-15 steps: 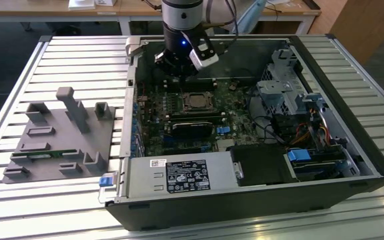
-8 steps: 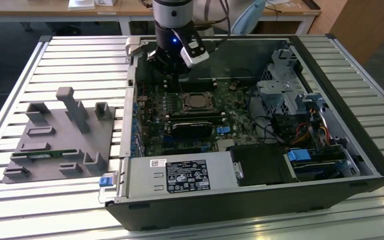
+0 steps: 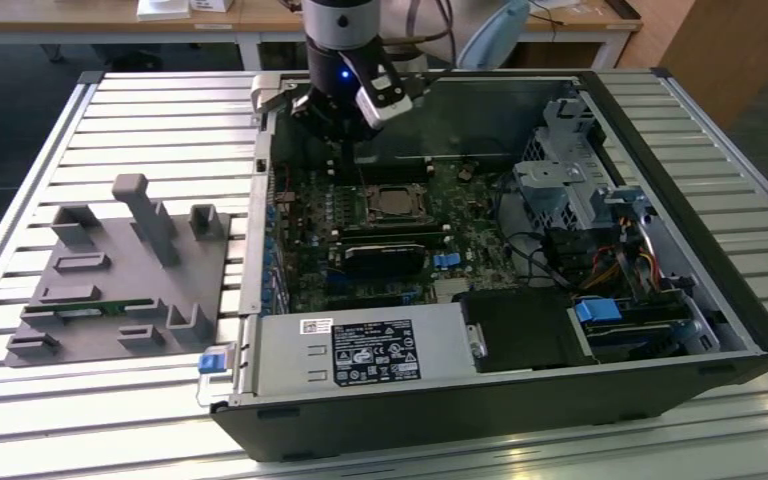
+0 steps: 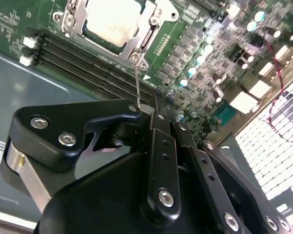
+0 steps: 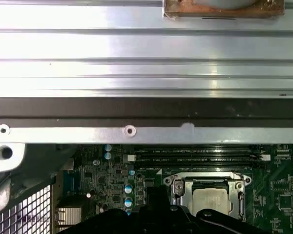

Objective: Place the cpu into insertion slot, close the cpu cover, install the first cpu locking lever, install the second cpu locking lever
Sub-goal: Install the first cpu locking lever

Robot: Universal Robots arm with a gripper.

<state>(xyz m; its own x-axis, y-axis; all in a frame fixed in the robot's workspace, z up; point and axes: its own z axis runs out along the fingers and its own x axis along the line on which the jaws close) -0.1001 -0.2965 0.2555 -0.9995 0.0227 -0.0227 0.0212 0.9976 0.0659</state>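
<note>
Now, tool shut near the lever, cpu seated just ahead of it.
The cpu (image 4: pixel 115 19) lies flat in the slot (image 3: pixel 368 205), silver top up, and the cover (image 4: pixel 139 41) sits down around it. From the slot's corner the lever (image 4: pixel 136 83), a thin wire, runs its long axis straight over the memory slots (image 4: pixel 83 63) and points at the tool (image 4: pixel 149 108), whose fingers are drawn together near its free end. In the exterior view the tool hangs inside the case (image 3: pixel 738 300), just toward the exterior view's left of the slot, near it.
</note>
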